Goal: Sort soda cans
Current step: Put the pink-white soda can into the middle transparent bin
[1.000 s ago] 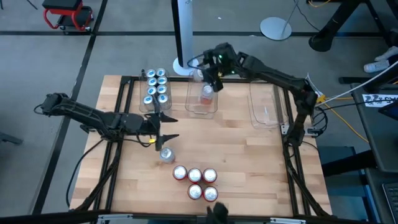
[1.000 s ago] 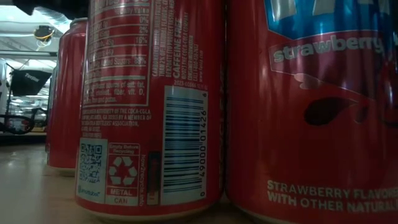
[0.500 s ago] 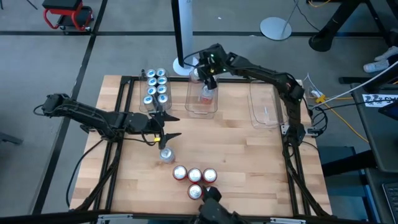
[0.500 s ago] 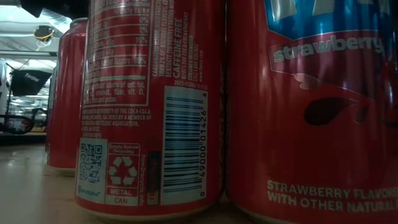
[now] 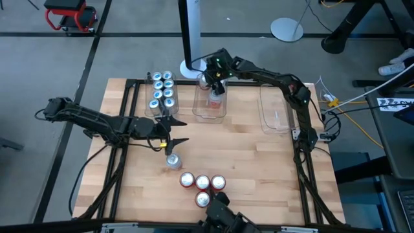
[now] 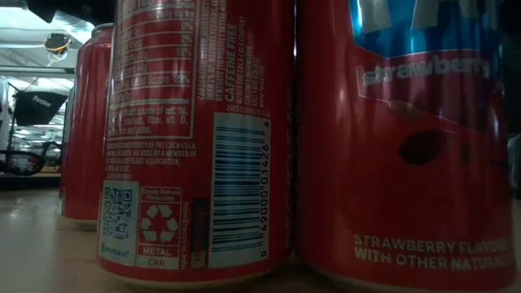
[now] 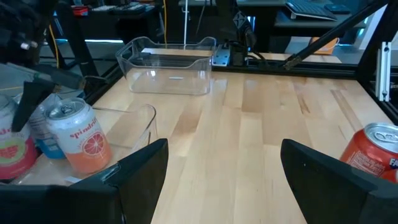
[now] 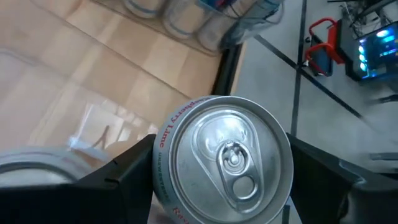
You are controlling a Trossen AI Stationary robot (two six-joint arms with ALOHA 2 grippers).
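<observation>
My right gripper [image 5: 215,80] is over the middle clear tub [image 5: 210,111] at the far side and is shut on a white soda can with a silver top [image 8: 224,158]. A pink soda can [image 5: 215,100] stands in that tub. Teal soda cans [image 5: 162,89] fill the left tub. My left gripper [image 5: 172,133] hangs open, with nothing between its fingers, just on the far side of a silver soda can [image 5: 173,161] standing on the table. Several red soda cans [image 5: 202,183] stand near the front edge and fill the low view [image 6: 203,138]. My right gripper pinches the white can's side wall just below the rim [image 8: 163,163] between its two fingers [image 8: 124,177], one on either side. The fingers slant down from above. The can is lifted, top up, over the tub; its lower part is hidden by its own top.
An empty clear tub [image 5: 278,111] stands at the far right. A white pole base [image 5: 191,67] rises behind the tubs. A dark object [image 5: 223,217] reaches over the table's near edge beside the red cans. Bare wood lies between the tubs and the red cans.
My right gripper has sunk toward the middle tub with the white can and drifted a little toward the table's left. A dark object has come in over the near edge and now covers one red can.
</observation>
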